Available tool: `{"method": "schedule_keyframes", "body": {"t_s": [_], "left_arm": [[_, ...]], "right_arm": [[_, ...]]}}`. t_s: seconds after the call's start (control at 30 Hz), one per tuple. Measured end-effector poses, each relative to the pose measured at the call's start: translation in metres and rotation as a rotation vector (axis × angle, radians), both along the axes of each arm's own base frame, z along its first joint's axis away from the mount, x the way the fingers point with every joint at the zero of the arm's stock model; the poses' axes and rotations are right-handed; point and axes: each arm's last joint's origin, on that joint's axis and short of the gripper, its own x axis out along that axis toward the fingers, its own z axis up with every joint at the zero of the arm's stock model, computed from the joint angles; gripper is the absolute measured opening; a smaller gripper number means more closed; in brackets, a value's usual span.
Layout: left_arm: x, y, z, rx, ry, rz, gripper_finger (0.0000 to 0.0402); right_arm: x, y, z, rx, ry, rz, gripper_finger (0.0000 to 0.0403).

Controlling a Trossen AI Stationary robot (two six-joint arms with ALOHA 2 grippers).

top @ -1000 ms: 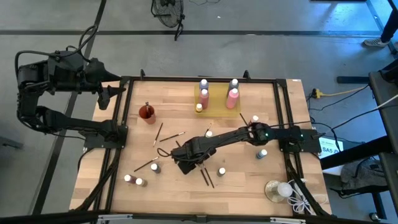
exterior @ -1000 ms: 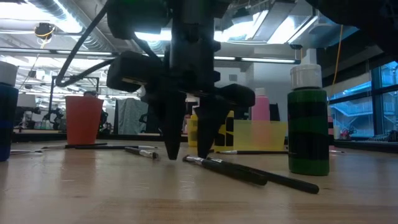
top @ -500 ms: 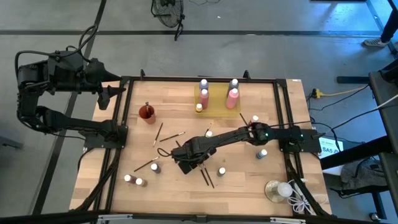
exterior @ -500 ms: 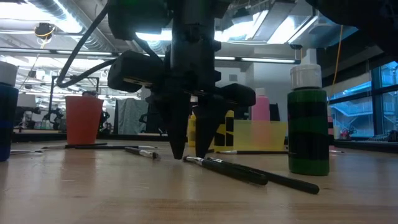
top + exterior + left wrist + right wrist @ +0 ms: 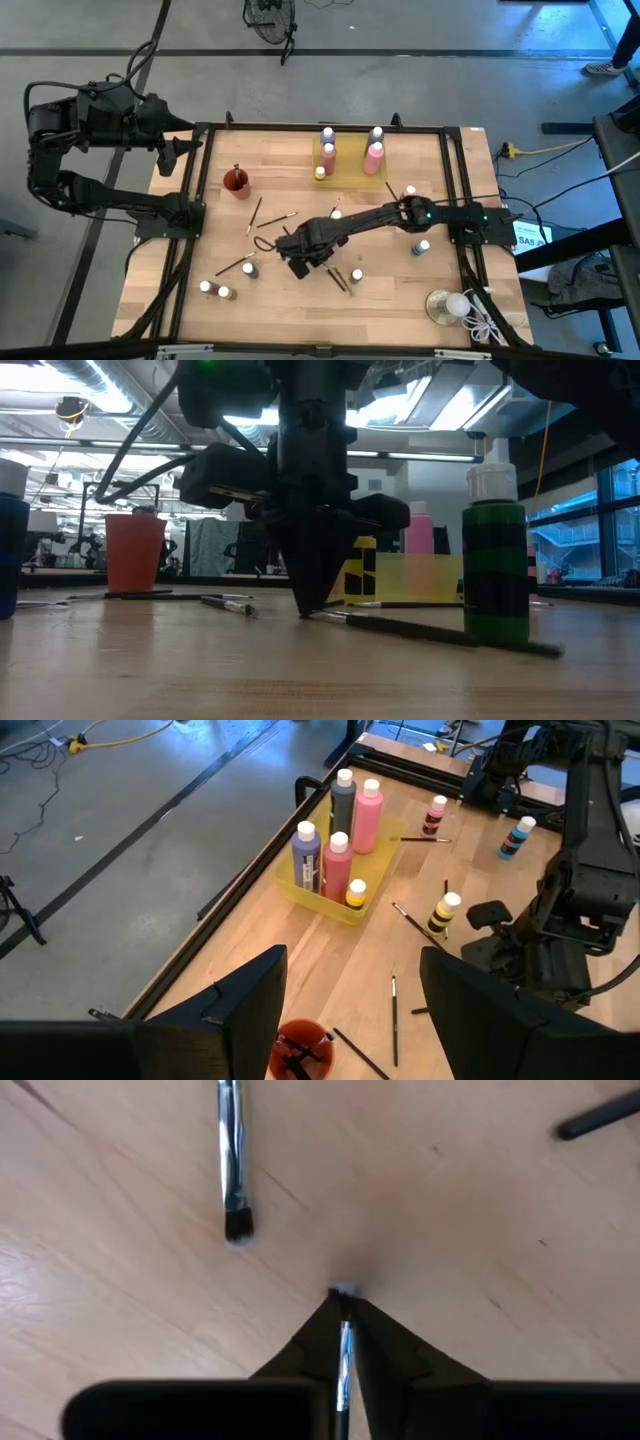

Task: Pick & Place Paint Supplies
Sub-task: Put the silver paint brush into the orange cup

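Right end effector (image 5: 312, 608) at frame centre, closed on a paintbrush (image 5: 343, 1355) near its bristle end | brush lies on the desk (image 5: 400, 310), handle trailing right | thin, stiff, light, likely to pivot; dark handle, silver ferrule | left end effector (image 5: 350, 1010) open, parked upper left.

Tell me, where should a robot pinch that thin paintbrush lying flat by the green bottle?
Probably at the metal neck just behind the bristles, from straight above: the paintbrush lies flat and thin, so fingers straddle it crosswise, as the right gripper does now.
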Motion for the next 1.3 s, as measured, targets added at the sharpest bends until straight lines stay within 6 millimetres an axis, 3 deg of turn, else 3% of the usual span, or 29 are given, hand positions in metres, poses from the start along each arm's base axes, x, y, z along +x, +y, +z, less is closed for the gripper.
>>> {"method": "schedule_keyframes", "body": {"t_s": [0.3, 0.93, 1.3], "left_arm": [[0.0000, 0.0000, 0.0000, -0.002, -0.001, 0.001, 0.0226], [0.0000, 0.0000, 0.0000, 0.007, 0.003, -0.005, 0.0226], [0.0000, 0.0000, 0.0000, 0.007, 0.003, -0.005, 0.0226]], "right_arm": [[0.0027, -0.0076, -0.0005, 0.063, 0.002, 0.020, 0.0004], [0.0029, -0.0078, -0.0015, 0.044, -0.002, 0.033, 0.0004], [0.0024, -0.0078, -0.0039, 0.053, 0.012, 0.041, 0.0045]]}}
